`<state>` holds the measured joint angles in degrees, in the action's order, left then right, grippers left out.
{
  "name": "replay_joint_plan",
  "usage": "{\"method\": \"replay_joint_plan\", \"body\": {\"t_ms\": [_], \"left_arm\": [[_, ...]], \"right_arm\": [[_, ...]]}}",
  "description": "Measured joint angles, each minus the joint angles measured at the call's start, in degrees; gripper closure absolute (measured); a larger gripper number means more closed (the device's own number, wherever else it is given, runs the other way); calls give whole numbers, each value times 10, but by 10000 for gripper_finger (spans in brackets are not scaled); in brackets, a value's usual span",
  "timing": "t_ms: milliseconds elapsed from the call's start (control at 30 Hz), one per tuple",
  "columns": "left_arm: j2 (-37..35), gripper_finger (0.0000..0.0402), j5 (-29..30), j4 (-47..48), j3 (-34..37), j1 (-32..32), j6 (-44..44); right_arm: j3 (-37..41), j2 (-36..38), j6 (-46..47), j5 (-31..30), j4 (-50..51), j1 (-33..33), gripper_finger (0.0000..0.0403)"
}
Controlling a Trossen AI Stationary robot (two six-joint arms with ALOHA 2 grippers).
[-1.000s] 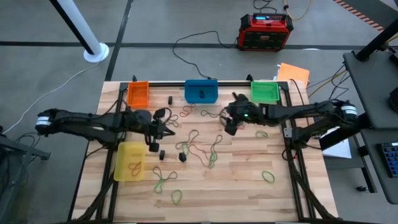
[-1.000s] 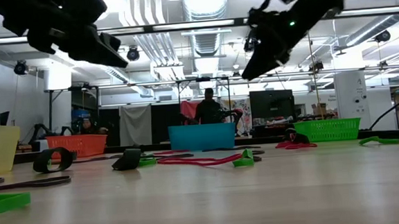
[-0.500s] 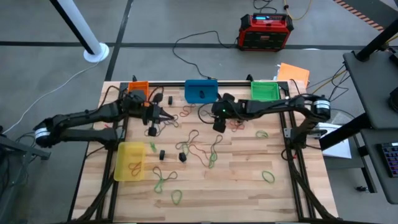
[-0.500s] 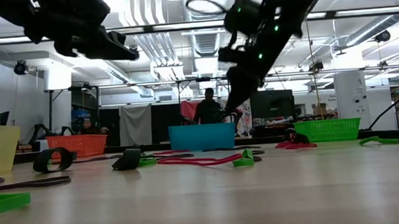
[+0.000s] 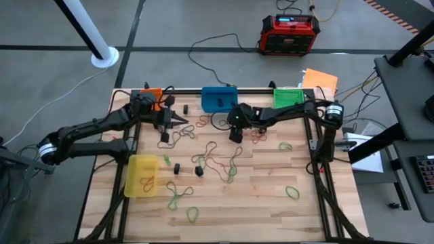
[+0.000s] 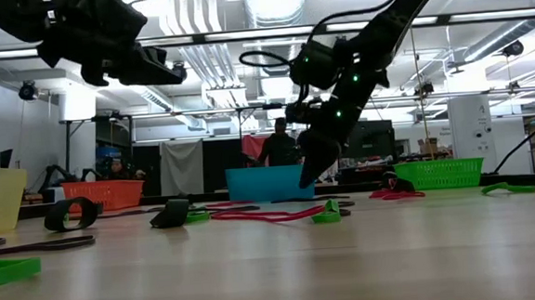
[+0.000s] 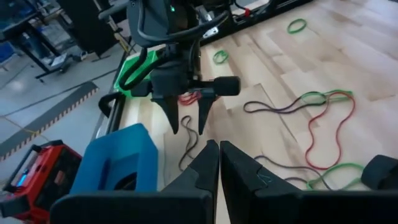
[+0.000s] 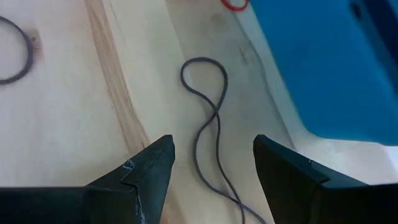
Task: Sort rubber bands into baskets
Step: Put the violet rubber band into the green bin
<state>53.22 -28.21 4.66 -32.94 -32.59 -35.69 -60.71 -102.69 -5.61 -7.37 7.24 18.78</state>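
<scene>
The table is pale wood planks, smooth with visible grain. The baskets look plastic: the blue one opaque and slightly glossy, the yellow one translucent. The rubber bands are thin, matt rubber. Both arms are dark and matt.

The table is pale wood with a striped grain and a black frame. Four baskets stand on it: orange, blue, green and translucent yellow. Both arms are black, and the right one shows small green lights. Scattered bands are green, red and dark grey; small black bands lie among them. Beyond the table sit a red-and-black box, an orange sheet and a white post on grey floor.
</scene>
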Motion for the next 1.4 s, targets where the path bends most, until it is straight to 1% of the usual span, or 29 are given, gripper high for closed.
{"method": "replay_joint_plan", "body": {"t_ms": [300,400,533,733,767,867,967,1300,1400], "left_arm": [[35,402,-10,-25,5,-3,5],[44,402,-11,-40,5,-3,11],[51,402,-10,-58,5,-3,27],[49,402,-10,-62,2,-3,50],[49,402,-10,-63,1,-3,53],[49,402,-10,-63,1,-3,66],[49,402,-9,-63,1,-3,78],[48,402,-9,-67,0,-3,82],[48,402,-9,-68,0,-3,82]], "right_arm": [[0,-41,-3,7,-25,4,190],[0,-46,-3,17,-26,4,206],[2,-48,-5,22,-23,4,259],[3,-49,-14,50,-22,11,375],[3,-48,-18,50,-22,11,383],[3,-38,-19,50,-20,11,391],[4,-12,-23,47,-3,8,394],[4,141,-20,47,74,6,394],[6,169,-16,47,75,7,394]]}}
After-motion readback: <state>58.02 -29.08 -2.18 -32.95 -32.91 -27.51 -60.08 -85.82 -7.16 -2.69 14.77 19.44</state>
